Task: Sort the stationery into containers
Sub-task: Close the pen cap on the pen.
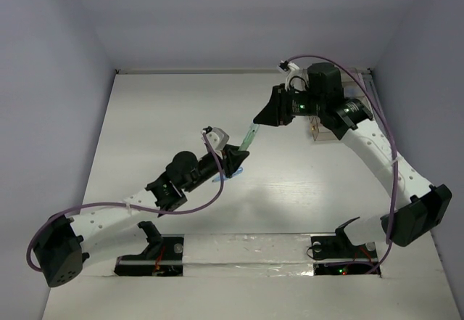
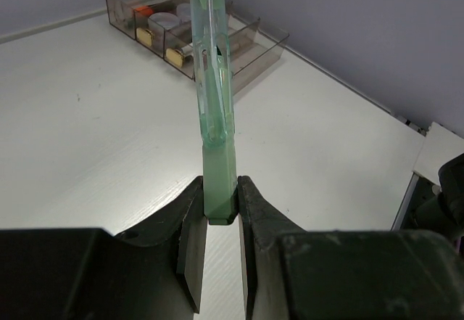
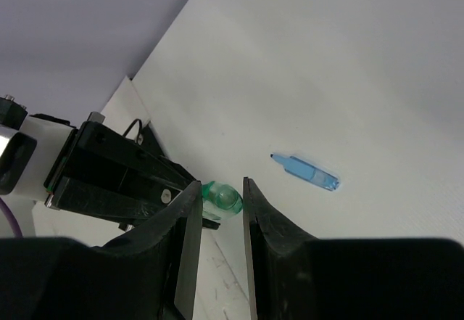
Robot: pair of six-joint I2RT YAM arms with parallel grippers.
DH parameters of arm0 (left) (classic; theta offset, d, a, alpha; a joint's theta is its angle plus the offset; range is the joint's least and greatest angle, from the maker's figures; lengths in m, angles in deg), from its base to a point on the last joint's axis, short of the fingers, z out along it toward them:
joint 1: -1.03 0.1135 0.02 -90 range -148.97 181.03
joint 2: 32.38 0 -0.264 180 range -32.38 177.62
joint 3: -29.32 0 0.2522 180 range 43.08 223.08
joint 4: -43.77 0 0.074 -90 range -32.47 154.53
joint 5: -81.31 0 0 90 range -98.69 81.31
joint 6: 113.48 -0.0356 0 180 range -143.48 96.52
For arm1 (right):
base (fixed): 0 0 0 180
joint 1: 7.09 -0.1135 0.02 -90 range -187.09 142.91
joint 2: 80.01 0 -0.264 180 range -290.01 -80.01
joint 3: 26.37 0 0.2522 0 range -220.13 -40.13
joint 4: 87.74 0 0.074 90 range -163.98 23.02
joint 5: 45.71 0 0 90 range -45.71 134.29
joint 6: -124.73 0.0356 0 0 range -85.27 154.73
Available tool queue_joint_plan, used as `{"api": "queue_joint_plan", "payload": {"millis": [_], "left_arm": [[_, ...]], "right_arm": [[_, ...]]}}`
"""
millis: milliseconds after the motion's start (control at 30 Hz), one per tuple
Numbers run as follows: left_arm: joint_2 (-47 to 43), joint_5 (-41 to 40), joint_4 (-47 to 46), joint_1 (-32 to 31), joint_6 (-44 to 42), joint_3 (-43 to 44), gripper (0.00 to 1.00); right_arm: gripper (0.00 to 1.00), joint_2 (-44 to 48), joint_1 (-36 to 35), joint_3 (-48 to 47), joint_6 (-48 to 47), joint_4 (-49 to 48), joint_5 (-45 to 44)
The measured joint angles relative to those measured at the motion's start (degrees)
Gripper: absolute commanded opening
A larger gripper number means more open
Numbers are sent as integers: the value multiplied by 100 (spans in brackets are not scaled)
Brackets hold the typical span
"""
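Observation:
My left gripper (image 2: 220, 193) is shut on the base of a pale green highlighter (image 2: 214, 102) and holds it above the table, pointing up and away. In the top view the highlighter (image 1: 247, 140) spans from my left gripper (image 1: 234, 159) to my right gripper (image 1: 262, 120). My right gripper (image 3: 221, 193) has a jaw against each side of the highlighter's cap end (image 3: 223, 198). A light blue highlighter (image 3: 308, 173) lies flat on the table; in the top view it (image 1: 226, 177) shows just beside the left gripper. The clear brownish organiser (image 2: 250, 51) stands beyond, largely hidden by the right arm in the top view (image 1: 319, 130).
The organiser holds round grey-lilac pots (image 2: 165, 21) and an orange-capped highlighter (image 2: 143, 11). Walls close the table on the left, back and right. The arm bases sit along the taped front edge (image 1: 239, 251).

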Motion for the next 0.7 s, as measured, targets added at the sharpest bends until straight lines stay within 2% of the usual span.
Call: {"api": "queue_joint_plan", "payload": {"millis": [433,700], "left_arm": [[4,-37,33,-2,-44,4,0],[-33,13,81,-44,-46,4,0]], "right_arm": [[0,-7,-175,483,50,-289,304],[0,380,-317,918,216,-636,107]]}}
